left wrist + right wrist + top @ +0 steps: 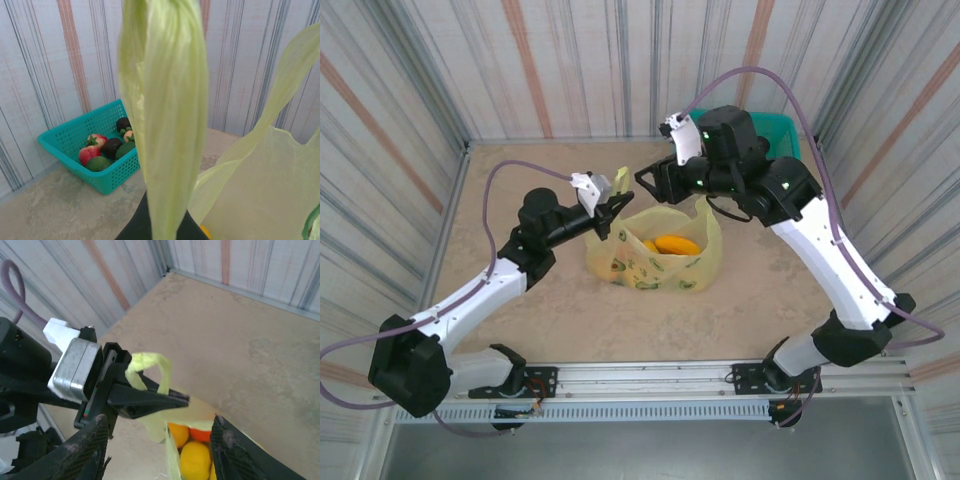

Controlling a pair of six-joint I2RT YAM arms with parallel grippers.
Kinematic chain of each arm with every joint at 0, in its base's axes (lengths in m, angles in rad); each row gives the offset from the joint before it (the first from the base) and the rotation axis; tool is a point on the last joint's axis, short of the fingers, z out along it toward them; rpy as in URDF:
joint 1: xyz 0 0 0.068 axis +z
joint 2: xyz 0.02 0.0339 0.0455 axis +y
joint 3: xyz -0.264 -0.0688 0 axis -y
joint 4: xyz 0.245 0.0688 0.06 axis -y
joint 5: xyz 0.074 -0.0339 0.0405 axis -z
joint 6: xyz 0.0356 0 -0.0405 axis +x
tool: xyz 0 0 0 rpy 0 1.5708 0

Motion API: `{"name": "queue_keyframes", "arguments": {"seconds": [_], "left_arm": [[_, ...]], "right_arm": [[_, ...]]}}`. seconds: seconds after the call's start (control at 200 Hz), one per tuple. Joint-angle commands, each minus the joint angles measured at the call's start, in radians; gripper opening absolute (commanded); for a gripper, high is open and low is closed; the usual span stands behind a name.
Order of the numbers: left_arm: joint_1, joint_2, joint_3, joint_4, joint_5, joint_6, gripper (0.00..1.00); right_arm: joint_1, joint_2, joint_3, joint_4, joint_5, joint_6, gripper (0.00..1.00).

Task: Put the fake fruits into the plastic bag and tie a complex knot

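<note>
Thin yellow-green film: the plastic bag point(655, 255) sits mid-table, one handle point(165, 125) clamped in your left gripper point(608, 210) at its 10 o'clock; your right gripper point(160, 442) gapes empty at 12 o'clock. Pull harder and the bag could tip, spilling the fake fruits point(675, 245).

On inspection, the left arm point(470, 295) and right arm point(830, 262) each show white link housings, black joint casings, a black base and a trailing purple cable point(760, 72), with green indicator lights point(703, 133) near the right wrist and a silver-grey block point(75, 367) behind the black-fingered left gripper point(180, 400).
</note>
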Motion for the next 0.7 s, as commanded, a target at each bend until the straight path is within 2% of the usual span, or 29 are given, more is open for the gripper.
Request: {"name": "queue_keyframes", "arguments": {"seconds": [0.0, 0.401, 0.696], "left_arm": [[-0.009, -0.012, 0.039, -0.025, 0.018, 0.001, 0.02], [-0.017, -0.017, 0.049, -0.055, 0.018, -0.001, 0.03], [-0.02, -0.011, 0.054, -0.06, 0.014, -0.006, 0.03]], "right_arm": [[0.02, 0.022, -0.01, 0.092, -0.007, -0.03, 0.62], [0.047, 0.092, -0.018, 0.134, -0.025, -0.002, 0.61], [0.05, 0.116, -0.031, 0.16, -0.04, 0.0, 0.44]]}}
